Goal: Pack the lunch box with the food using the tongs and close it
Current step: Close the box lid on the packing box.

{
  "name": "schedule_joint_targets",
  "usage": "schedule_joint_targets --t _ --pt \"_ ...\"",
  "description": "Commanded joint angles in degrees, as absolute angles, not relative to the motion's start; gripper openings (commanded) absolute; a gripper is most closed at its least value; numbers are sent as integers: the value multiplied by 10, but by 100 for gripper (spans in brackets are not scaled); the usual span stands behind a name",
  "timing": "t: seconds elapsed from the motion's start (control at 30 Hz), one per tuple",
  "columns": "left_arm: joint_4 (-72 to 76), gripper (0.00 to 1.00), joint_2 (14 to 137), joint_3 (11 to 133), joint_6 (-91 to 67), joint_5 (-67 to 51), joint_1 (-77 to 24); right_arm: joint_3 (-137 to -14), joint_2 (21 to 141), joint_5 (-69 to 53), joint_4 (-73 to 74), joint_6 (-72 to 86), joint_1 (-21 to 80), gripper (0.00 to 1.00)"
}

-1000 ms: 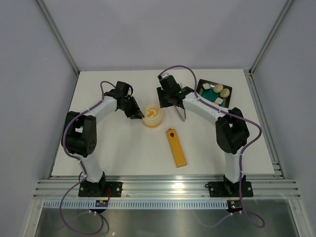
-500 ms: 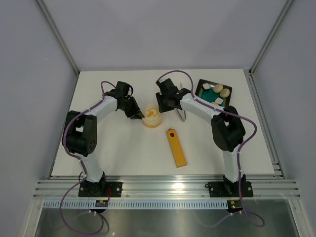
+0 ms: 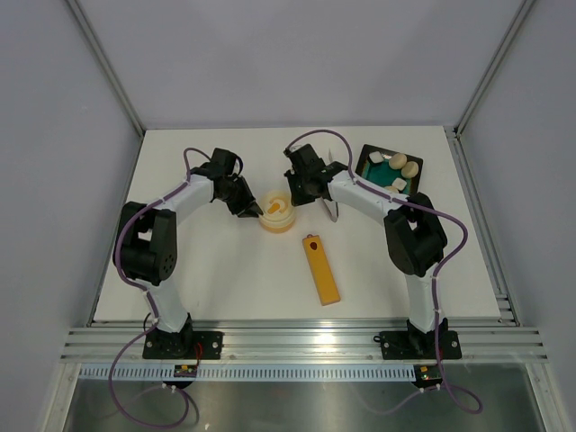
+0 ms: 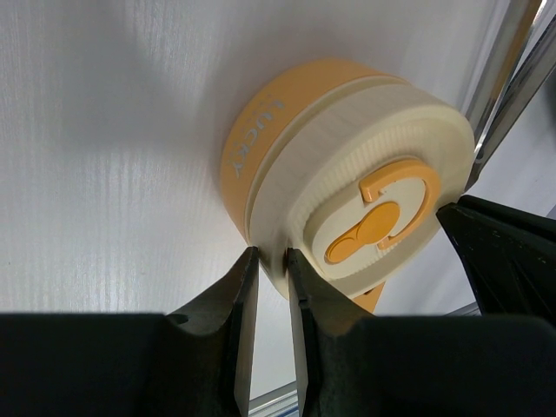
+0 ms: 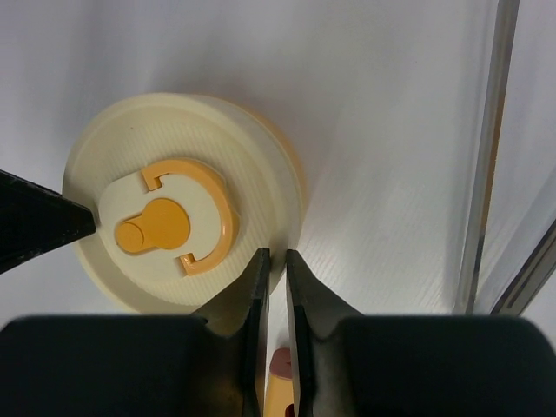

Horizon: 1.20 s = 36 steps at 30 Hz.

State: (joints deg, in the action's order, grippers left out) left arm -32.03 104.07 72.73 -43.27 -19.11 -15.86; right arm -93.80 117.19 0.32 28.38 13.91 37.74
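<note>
Little of the job looks done. The lunch box [image 3: 276, 216] stands closed, its lid [image 4: 373, 191] seated flat on top, so nothing can go in until that lid comes off. What the box already holds, if anything, cannot be seen.

The food [image 3: 397, 161] lies on the tray [image 3: 383, 173], well to the right of the box and farther back. The tongs [image 3: 331, 205] lie on the table just right of the box, and neither gripper has them.

By my reading the step in hand is taking off the lid. What is left is fetching the tongs, carrying the pieces over one by one and closing the box.

Both grippers are at the box. The left gripper [image 4: 271, 265] is at its left side, jaws narrow, with the edge of the lid's rim caught between the tips; it looks like a pinch. The right gripper [image 5: 274, 261] is at the opposite side with its jaws drawn almost together right at the rim. Whether they nip the rim or only sit against it I cannot tell.

Counted:
- One box.
- One lid.
- One pair of tongs.
- One tray.
- One orange bar [image 3: 321, 270], near-right of the box (not part of the meal, as far as I can judge).
- At least four pieces of food: two cream ovals and two white blocks, with perhaps another white bit at the tray's near edge, half hidden by the right arm.
</note>
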Motion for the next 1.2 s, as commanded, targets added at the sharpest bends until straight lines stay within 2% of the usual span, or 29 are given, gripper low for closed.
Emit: schedule_joint_targets --t 0.0,1.17 --pt "-312 22 1043 751 -425 -190 -163 -927 1161 -25 273 147 379 17" --pt "-326 22 1075 802 -425 -185 -163 -853 1107 -40 262 163 405 15"
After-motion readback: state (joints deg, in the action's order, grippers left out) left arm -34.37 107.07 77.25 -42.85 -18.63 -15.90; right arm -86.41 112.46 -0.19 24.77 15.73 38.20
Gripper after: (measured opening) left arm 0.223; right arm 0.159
